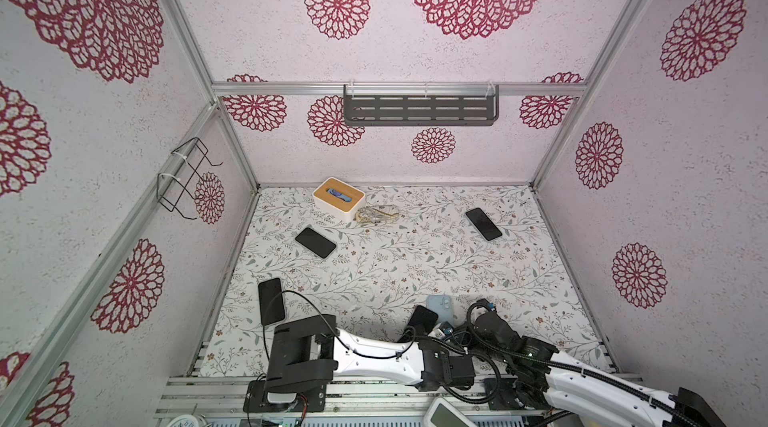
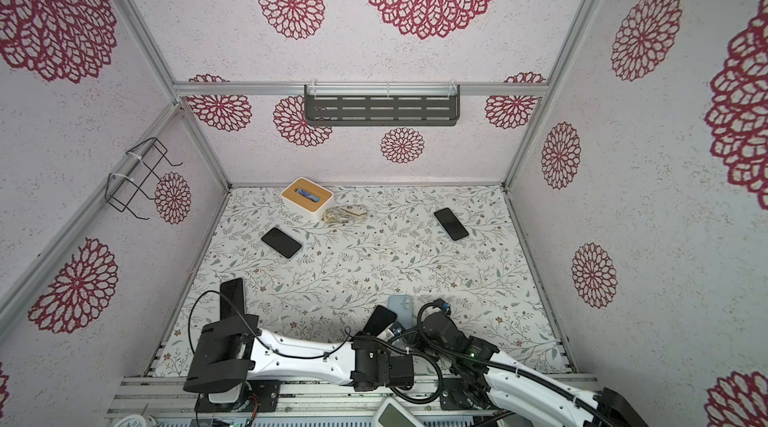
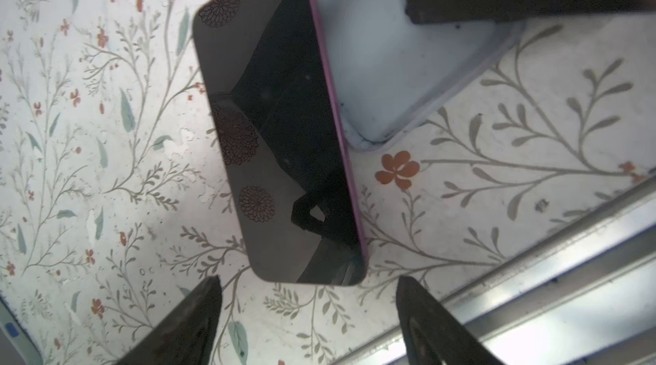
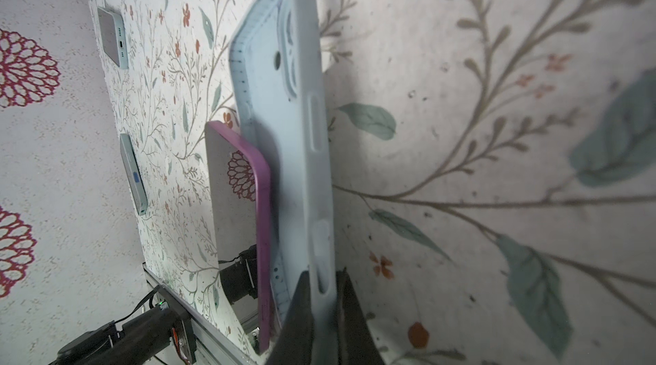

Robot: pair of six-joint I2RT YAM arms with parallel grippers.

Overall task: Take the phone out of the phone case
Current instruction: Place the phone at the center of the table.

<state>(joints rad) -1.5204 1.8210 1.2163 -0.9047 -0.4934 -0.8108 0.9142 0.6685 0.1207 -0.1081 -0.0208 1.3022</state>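
The phone (image 3: 280, 121), black-screened with a purple rim, lies free of the light-blue phone case (image 3: 408, 72), its long side leaning along the case's edge. Both top views show them near the front of the table, the phone (image 1: 422, 320) (image 2: 380, 320) just left of the case (image 1: 441, 306) (image 2: 401, 306). My left gripper (image 3: 307, 279) is open, its fingertips (image 3: 213, 285) apart on either side of the phone's near end and not touching it. My right gripper (image 4: 323, 274) is shut on the case's (image 4: 284, 104) side wall, holding the empty case about flat.
Three other phones lie on the floral table: at the left edge (image 1: 271, 301), mid left (image 1: 315, 242) and far right (image 1: 483, 224). A wood-topped box (image 1: 338, 197) and a clear bundle (image 1: 376, 215) sit at the back. The metal front rail (image 3: 532, 274) runs close to the phone.
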